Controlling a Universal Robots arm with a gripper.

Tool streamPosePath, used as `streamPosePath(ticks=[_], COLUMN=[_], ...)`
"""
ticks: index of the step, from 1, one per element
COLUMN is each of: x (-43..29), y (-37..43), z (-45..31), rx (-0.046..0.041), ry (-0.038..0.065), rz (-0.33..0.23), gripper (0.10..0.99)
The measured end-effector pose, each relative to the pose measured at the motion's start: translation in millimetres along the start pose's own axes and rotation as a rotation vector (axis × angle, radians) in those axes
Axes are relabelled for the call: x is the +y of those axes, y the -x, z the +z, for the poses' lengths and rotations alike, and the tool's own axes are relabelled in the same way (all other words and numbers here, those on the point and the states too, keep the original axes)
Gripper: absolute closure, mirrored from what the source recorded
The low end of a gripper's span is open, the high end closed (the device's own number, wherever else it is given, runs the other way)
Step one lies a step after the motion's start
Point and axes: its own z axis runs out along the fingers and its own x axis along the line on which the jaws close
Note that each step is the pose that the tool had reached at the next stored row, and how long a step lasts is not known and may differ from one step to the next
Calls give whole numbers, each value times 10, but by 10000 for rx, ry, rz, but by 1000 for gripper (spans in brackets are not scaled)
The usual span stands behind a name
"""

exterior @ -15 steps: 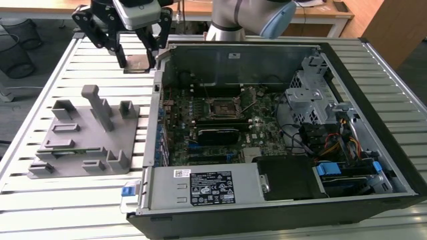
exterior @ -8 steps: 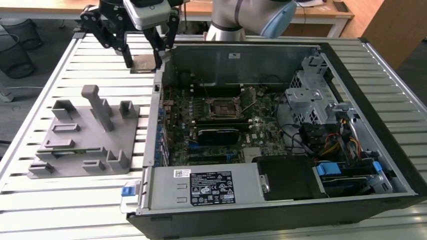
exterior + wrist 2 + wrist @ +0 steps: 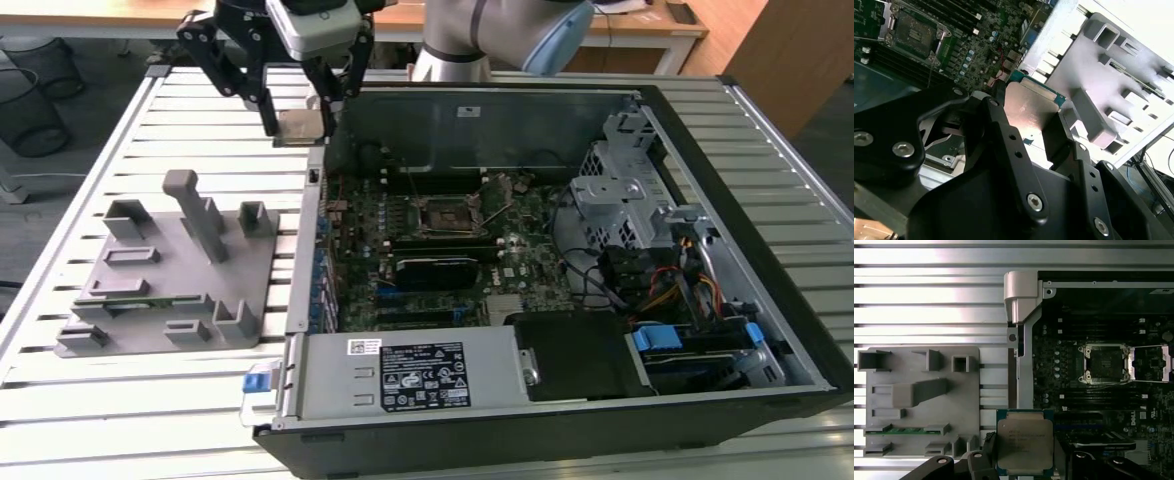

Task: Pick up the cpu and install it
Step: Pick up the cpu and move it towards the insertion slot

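Cpu [image 3: 1025,442]: near edge lost behind gripper [image 3: 1025,457] body in first wrist view. In second wrist view, fingers [image 3: 1004,135] cover approx. half the lid; contact pts not visible. Socket [image 3: 1106,362]: pins too small to tell. Its load plate [image 3: 1166,362] is cut by pic edge. Arm [image 3: 494,35]: upper part cut off at exterior view's top. Case [image 3: 561,440]: runs out of pic in both wrist views. Fixture [image 3: 1114,85]: partly cut off in second wrist view, far side washed out by glare.
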Motion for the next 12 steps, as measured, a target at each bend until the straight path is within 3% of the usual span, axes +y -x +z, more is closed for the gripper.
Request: streamPosePath(ticks=[12], x=[3], y=[174], z=[0], rx=[1], ry=[0], rz=[0], gripper=[545])
